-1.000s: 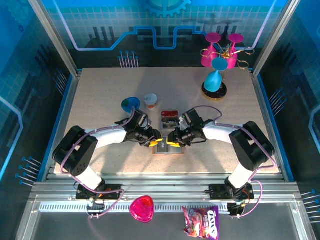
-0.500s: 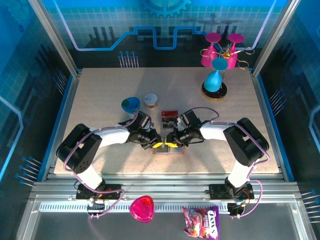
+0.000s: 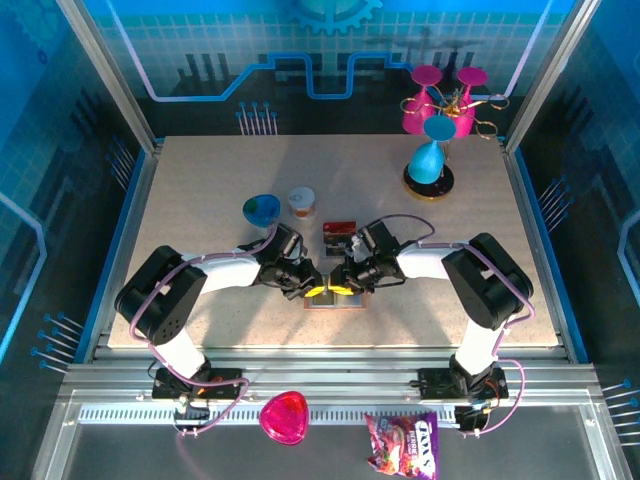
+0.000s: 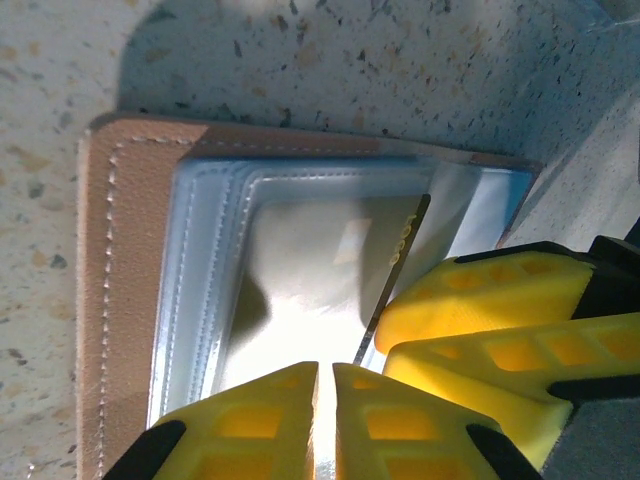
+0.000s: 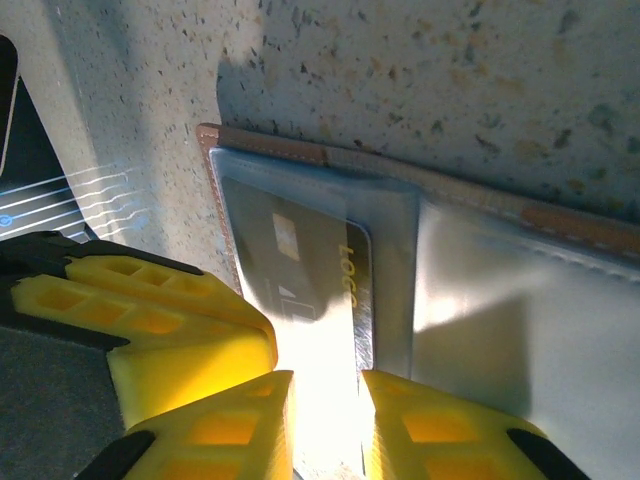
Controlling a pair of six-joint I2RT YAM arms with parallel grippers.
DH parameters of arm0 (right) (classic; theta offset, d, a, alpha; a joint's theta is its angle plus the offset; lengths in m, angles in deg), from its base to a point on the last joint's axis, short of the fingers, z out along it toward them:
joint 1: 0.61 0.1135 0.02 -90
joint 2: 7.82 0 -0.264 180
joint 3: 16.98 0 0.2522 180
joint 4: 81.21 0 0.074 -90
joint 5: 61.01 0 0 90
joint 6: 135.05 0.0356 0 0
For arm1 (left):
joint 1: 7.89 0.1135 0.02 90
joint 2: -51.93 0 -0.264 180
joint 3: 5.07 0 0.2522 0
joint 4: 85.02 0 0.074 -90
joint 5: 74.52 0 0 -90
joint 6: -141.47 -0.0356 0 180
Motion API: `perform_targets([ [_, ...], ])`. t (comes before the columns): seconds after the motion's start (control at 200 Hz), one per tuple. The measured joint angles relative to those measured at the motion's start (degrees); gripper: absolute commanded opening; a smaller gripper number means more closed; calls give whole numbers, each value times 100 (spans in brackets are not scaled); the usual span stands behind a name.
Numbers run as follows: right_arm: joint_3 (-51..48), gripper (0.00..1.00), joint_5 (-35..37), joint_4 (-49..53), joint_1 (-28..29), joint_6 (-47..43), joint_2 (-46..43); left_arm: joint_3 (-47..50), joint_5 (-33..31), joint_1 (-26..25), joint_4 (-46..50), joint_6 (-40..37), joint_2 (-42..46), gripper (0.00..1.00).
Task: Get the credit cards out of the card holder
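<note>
The card holder (image 3: 333,301) lies open on the table, with a tan edge (image 4: 100,280) and blue-grey lining (image 5: 480,330). Both grippers meet over it. A grey credit card (image 5: 300,260) marked LOGO sits in its clear pocket, and its edge (image 4: 400,250) is lifted. My left gripper (image 4: 325,385) (image 3: 318,290) is down on the lining, its jaws closed to a hairline slit; glare hides whether anything is pinched. My right gripper (image 5: 327,400) (image 3: 345,289) stands over the card's near end, jaws apart. A dark credit card with red bands (image 3: 340,231) lies just behind the holder.
A blue-green bowl (image 3: 262,208) and a small cup (image 3: 301,202) stand behind my left arm. A blue goblet and two pink ones on a gold rack with a dark base (image 3: 430,160) are at the back right. A pink dish (image 3: 285,417) and a candy bag (image 3: 402,445) lie below the table's front edge.
Both grippers have stayed at about the same place over the card holder. Both pairs of jaws have narrowed, the left almost fully.
</note>
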Motion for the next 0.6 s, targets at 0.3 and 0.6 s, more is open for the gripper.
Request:
perform_targets([
  [0.3, 42, 20, 44, 125, 31, -4, 2, 0, -2, 0, 2, -4, -17, 10],
  [0.6, 74, 20, 175, 332, 55, -7, -203, -13, -138, 0, 227, -149, 72, 9],
])
